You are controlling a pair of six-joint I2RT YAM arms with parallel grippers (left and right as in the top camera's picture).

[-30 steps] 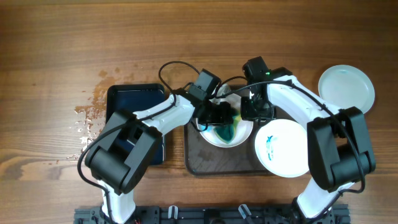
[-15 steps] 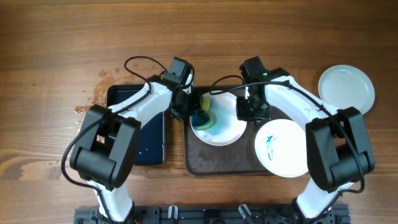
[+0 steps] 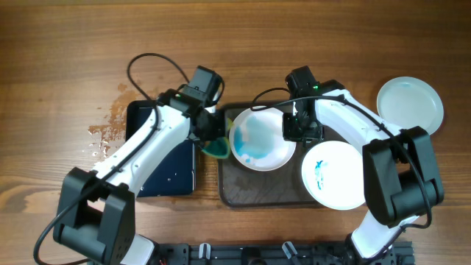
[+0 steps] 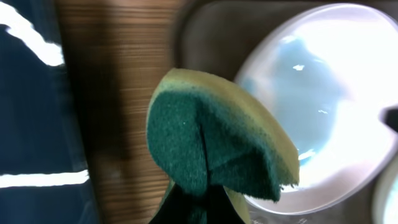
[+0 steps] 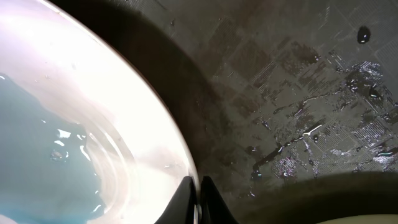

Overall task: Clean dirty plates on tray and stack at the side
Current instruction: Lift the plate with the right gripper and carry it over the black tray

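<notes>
While pinched at its right rim by right gripper (image 5: 197,190), jaws pressed on the edge, sits steadied flat in the tray (image 3: 250,193) for scrubbing: dirty plate (image 3: 261,140), blue smear a pale wash, not clean. Clamped in left gripper (image 4: 196,206): folded sponge (image 4: 211,149), just beside plate's left rim, apparently clear of it. Needs another pass.

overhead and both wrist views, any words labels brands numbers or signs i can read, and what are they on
None: no word, label, brand, number or sign can be read in any view.
Blue-teal marks on the small round white plate on the dark brown rectangular tray and on the second white plate to its right: smears, not writing.
Pale streaks on the glossy black tray: reflections, not print.
</notes>
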